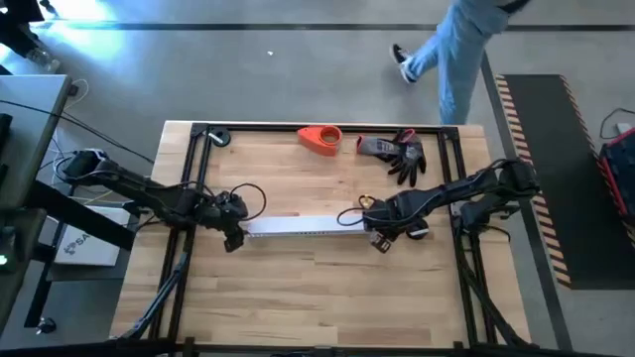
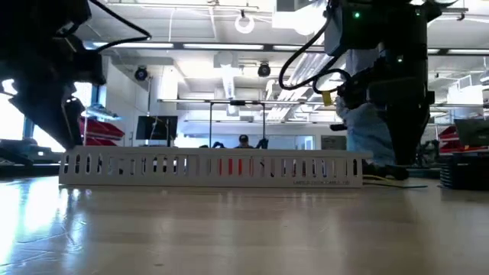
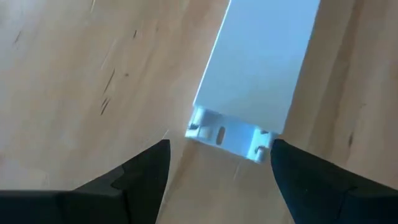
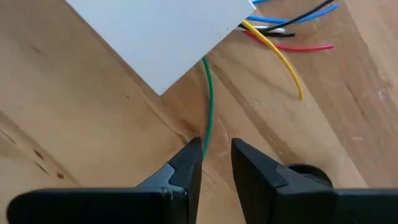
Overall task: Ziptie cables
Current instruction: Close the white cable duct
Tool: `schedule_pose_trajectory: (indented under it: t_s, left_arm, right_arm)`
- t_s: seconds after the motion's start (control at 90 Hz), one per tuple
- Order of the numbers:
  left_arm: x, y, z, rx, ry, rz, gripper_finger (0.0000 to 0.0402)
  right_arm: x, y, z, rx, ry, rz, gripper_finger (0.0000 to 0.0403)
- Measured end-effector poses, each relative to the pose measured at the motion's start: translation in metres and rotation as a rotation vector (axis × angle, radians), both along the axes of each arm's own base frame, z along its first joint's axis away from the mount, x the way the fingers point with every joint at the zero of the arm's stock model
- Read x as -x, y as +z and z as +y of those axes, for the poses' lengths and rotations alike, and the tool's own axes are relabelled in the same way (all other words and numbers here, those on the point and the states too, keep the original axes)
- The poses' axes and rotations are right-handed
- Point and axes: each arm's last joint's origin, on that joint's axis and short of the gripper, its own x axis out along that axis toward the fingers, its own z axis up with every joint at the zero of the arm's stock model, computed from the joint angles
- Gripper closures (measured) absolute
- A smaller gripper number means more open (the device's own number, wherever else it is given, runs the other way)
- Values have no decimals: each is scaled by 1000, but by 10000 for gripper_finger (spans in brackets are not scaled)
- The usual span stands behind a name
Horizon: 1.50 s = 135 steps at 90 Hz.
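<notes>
A white slotted channel (image 1: 303, 226) lies flat on the wooden table, with a flat white cover (image 3: 261, 56) on top. The cables (image 4: 283, 34), thin blue, yellow, red, black and green wires, come out of its right end and lie on the wood. My left gripper (image 3: 217, 158) is open at the channel's left end (image 3: 227, 137), one finger on either side and slightly short of it. My right gripper (image 4: 216, 152) is low at the right end, open by a narrow gap. The green wire (image 4: 209, 99) runs up to that gap. My right gripper comes down on the green wire's free end (image 4: 204, 138), which reaches the inner edge of one fingertip (image 4: 191, 155). I cannot tell whether it touches. The wire lies slack on the table, along the fingers.
A red-orange object (image 1: 320, 139) and a pair of dark gloves (image 1: 397, 154) lie at the table's far edge. A black frame (image 1: 198, 178) borders the table. A person (image 1: 456, 50) walks on the floor beyond. Bare wood lies toward the near edge.
</notes>
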Motion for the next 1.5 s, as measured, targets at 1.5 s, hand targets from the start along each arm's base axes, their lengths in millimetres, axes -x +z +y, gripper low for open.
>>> schedule_pose_trajectory:
  t_s: [1.5]
  left_arm:
    - [-21,-31,-8,-46,-13,189,144]
  right_arm:
    - [1,4,-17,60,-34,41,332]
